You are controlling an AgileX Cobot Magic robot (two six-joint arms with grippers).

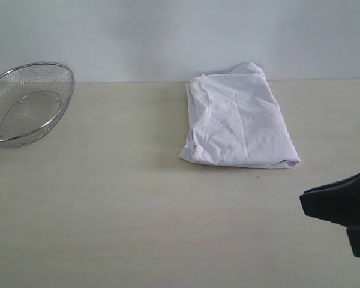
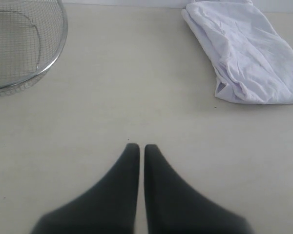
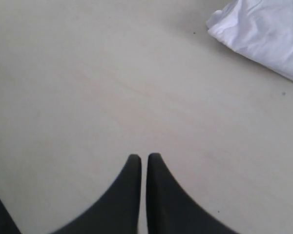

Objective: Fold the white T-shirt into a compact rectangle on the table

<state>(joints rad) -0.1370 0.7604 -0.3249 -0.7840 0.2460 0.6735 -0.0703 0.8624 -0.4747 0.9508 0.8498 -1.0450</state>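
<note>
The white T-shirt (image 1: 240,123) lies folded into a rumpled rectangle at the back of the table (image 1: 138,210), right of centre, with only plain white cloth showing. It also appears in the left wrist view as the white T-shirt (image 2: 249,53) and as a corner in the right wrist view, white T-shirt (image 3: 263,34). My left gripper (image 2: 137,146) is shut and empty over bare table, well short of the shirt. My right gripper (image 3: 141,157) is shut and empty too; its dark body (image 1: 339,207) shows at the right edge of the exterior view.
A round wire-mesh basket (image 1: 27,102) sits tilted at the back left of the table, also seen in the left wrist view as the basket (image 2: 19,44). A pale wall (image 1: 168,36) rises behind the table's far edge.
</note>
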